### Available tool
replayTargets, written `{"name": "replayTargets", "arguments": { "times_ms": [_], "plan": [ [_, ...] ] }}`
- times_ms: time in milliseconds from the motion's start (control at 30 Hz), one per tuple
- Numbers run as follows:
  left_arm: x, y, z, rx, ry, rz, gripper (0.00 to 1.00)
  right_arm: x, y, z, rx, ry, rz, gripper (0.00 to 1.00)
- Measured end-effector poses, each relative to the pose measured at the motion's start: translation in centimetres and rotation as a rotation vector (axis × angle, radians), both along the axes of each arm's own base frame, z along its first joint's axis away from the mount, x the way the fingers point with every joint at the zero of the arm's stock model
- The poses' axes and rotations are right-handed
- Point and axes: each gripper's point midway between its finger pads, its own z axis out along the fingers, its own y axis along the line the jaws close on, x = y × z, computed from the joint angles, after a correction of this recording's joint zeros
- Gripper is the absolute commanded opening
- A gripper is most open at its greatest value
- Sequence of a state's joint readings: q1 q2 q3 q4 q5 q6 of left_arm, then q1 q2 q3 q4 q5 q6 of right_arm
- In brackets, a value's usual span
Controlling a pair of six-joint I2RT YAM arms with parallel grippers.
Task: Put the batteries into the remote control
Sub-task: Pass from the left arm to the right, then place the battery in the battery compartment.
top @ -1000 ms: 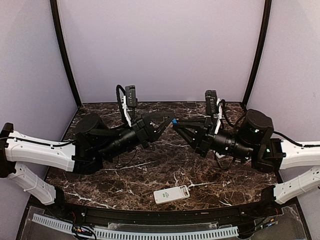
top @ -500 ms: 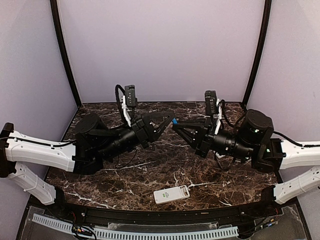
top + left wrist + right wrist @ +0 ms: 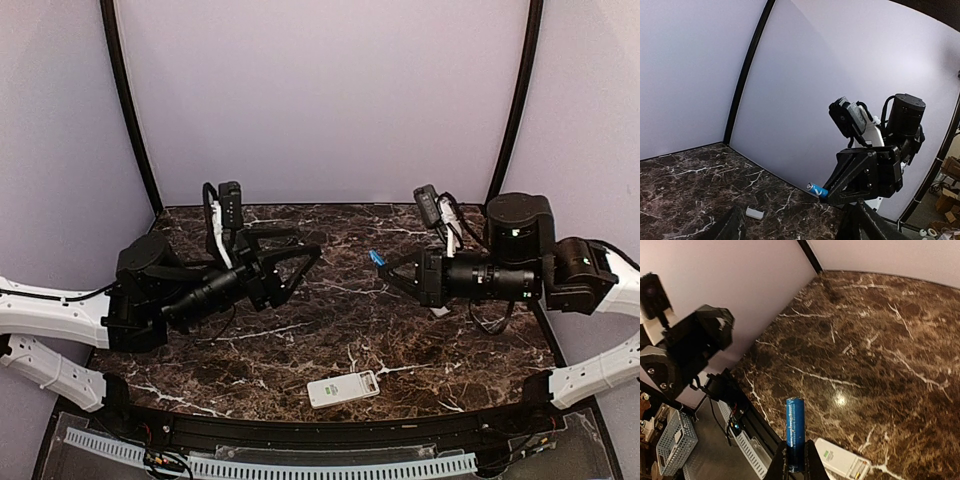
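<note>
One blue battery (image 3: 376, 258) sticks out of my right gripper (image 3: 382, 265), which is shut on its lower end and holds it in the air above the table's middle. In the right wrist view the battery (image 3: 795, 432) stands up from between the fingers of the right gripper (image 3: 795, 466). Below it, the white remote control (image 3: 842, 460) lies with an open battery bay. The remote control (image 3: 343, 388) rests near the table's front edge. My left gripper (image 3: 308, 242) hangs open and empty, a short way left of the battery. From the left wrist, the battery (image 3: 817, 190) shows beyond the left gripper (image 3: 797, 231).
A small white flat piece (image 3: 754, 213) lies on the dark marble table (image 3: 330, 330). Pale walls close the back and sides. A black rail with a white slotted strip (image 3: 270, 465) runs along the front edge.
My left gripper has opened, let go of the battery and drawn back to the left. My right arm has pulled right with the battery still in its jaws.
</note>
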State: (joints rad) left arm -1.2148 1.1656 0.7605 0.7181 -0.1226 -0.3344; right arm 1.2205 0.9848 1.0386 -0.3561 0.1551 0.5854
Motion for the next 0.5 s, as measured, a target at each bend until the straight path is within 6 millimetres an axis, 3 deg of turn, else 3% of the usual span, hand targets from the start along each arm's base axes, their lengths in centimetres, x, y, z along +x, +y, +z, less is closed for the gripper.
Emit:
{"name": "replayTargets", "arguments": {
  "times_ms": [67, 133, 333, 367, 400, 500],
  "plan": [
    [0.2, 0.8, -1.2, 0.072, -0.015, 0.041, 0.72, 0.1, -1.1, -2.6, -0.079, 0.119, -0.038, 0.0],
    [0.4, 1.0, -3.7, 0.181, -0.023, 0.08, 0.73, -0.2, -2.3, -6.2, -0.188, 0.251, -0.073, 0.0],
    [-1.5, 0.0, -16.5, 0.648, -0.029, 0.062, 0.79, -2.6, -3.4, -15.1, -0.436, 0.537, -0.08, 0.0],
    [-1.9, -0.2, -18.6, 0.721, -0.029, 0.045, 0.8, -2.9, -3.4, -16.2, -0.468, 0.566, -0.082, 0.0],
    [-2.3, -0.2, -20.6, 0.787, -0.028, 0.026, 0.92, -3.1, -3.3, -17.0, -0.49, 0.586, -0.081, 0.0],
    [-3.1, -0.3, -25.3, 0.932, -0.018, -0.034, 0.98, -3.6, -3.1, -19.2, -0.539, 0.637, -0.073, 0.0]
  ]
}}
